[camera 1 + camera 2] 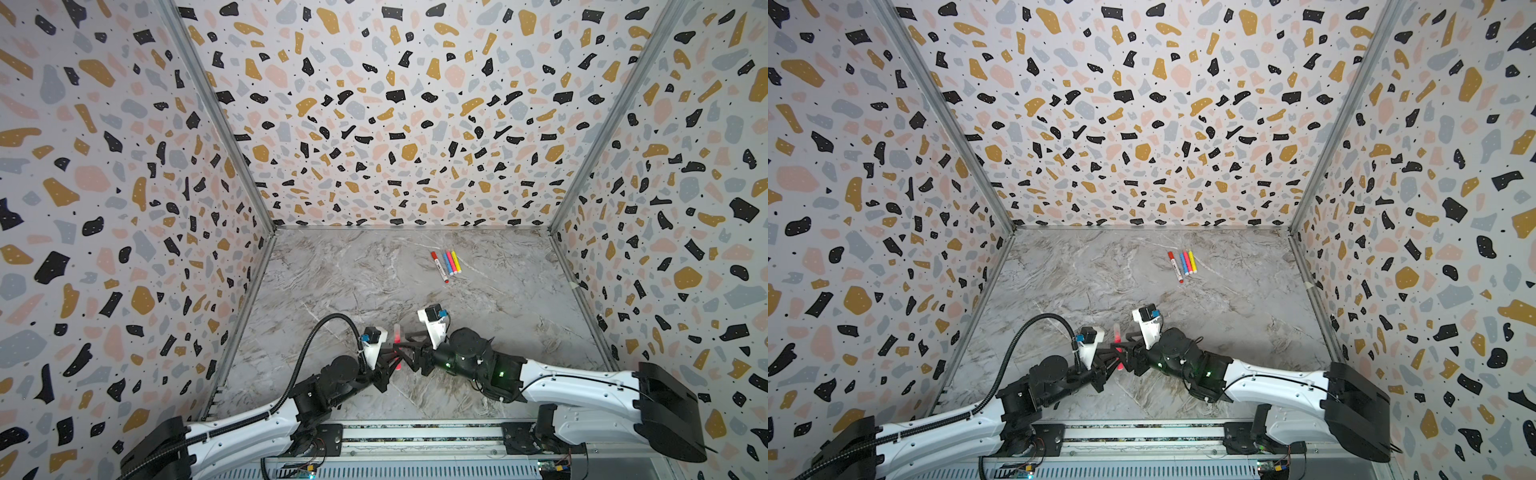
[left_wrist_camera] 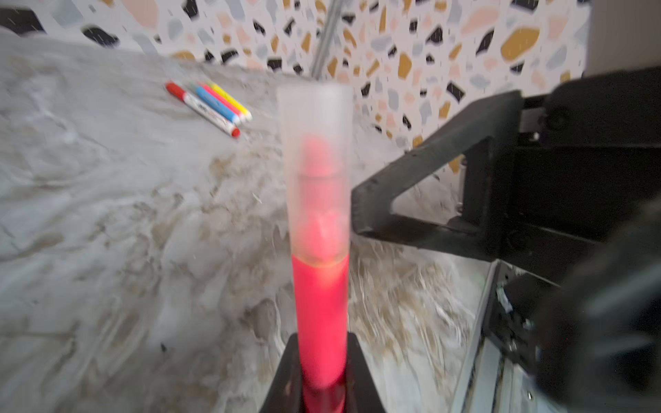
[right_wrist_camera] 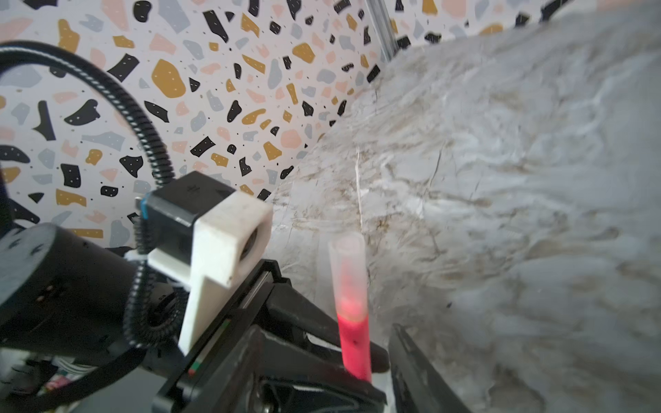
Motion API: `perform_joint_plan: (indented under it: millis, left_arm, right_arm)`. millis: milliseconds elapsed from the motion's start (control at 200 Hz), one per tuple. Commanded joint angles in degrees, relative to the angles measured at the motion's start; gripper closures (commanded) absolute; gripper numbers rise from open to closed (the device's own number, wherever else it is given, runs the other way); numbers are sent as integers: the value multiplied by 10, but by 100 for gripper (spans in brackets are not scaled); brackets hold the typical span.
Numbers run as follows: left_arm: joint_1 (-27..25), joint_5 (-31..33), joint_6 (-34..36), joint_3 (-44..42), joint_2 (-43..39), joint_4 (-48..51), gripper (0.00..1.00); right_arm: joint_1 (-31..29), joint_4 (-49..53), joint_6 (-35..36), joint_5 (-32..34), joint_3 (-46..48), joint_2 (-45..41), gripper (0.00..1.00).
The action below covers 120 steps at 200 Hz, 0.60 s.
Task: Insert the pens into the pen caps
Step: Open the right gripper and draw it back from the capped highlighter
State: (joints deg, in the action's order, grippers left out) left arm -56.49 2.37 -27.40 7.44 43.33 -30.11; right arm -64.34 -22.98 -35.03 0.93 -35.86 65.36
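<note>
**Caps are nearly all sitting on the pens**

Both arms are meeting near the middle of the table (image 1: pixel 353 282), a bit toward six o'clock. The left gripper (image 1: pixel 390 361) is pinching the pink pen (image 2: pixel 320 314) low down. A cloudy cap (image 2: pixel 314 161) is sitting over its tip and looks pushed on. The right gripper (image 1: pixel 409 347) is hanging with its jaws spread, just beside the cap. Four other pens (image 1: pixel 448 263) are lying side by side toward one o'clock. They look capped too, so little seems left.
</note>
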Motion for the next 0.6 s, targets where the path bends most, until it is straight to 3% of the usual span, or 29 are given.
perform_joint_plan:
  millis: [0,145,350,596]
  left_arm:
    - [1,23,-17,1,-9,-88,100]
    - [2,22,-19,-3,-24,-79,100]
    - [1,26,-9,10,-13,-70,100]
    - [2,17,5,42,21,-62,100]
  right_arm:
    - [44,82,72,-20,-40,-75,33]
    - [74,112,78,-20,-18,-126,32]
    - [79,123,31,-24,79,-185,32]
    - [88,201,25,44,121,-275,33]
